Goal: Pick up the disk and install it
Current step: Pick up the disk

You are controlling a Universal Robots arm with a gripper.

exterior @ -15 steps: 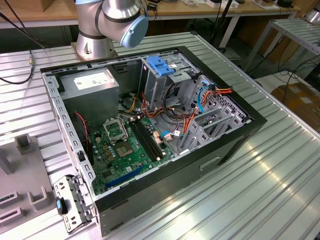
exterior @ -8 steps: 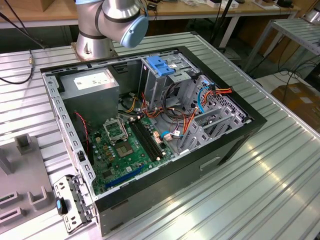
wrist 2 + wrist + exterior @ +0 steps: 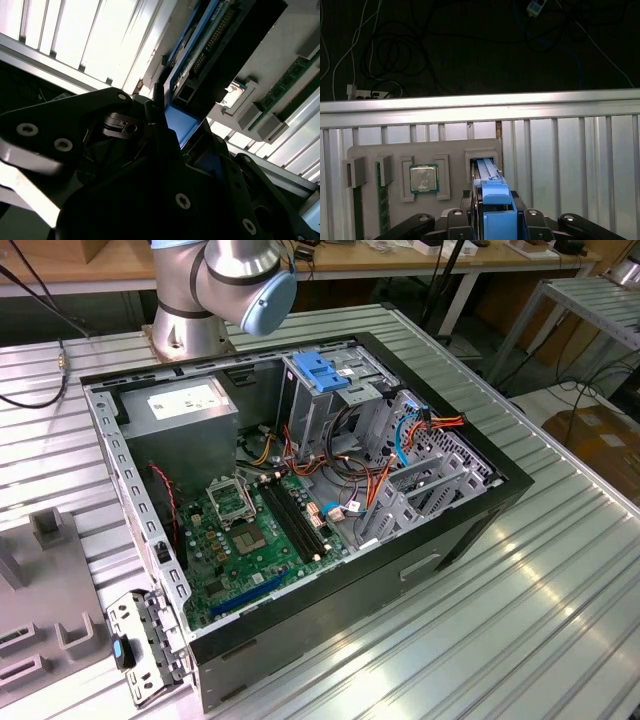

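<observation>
In both wrist views the disk (image 3: 488,172) stands on edge in a slot of a grey fixture tray (image 3: 395,152), with its blue plastic rail and tab (image 3: 496,210) toward the camera. My gripper (image 3: 495,202) straddles the disk, one dark finger pressed against each flat side, so it looks shut on the disk. In the second wrist view the disk (image 3: 192,65) and its blue tab (image 3: 181,125) sit between the fingers (image 3: 159,107). In the exterior view the arm's base (image 3: 215,290) stands behind the open computer case (image 3: 300,490).
The fixture tray also holds a processor chip (image 3: 424,178) and memory sticks (image 3: 382,197). Inside the case are a metal drive cage with a light-blue latch (image 3: 325,370), a grey power supply box (image 3: 180,405), a green motherboard (image 3: 250,530) and loose cables (image 3: 400,440). Ribbed aluminium tabletop (image 3: 520,620) surrounds the case.
</observation>
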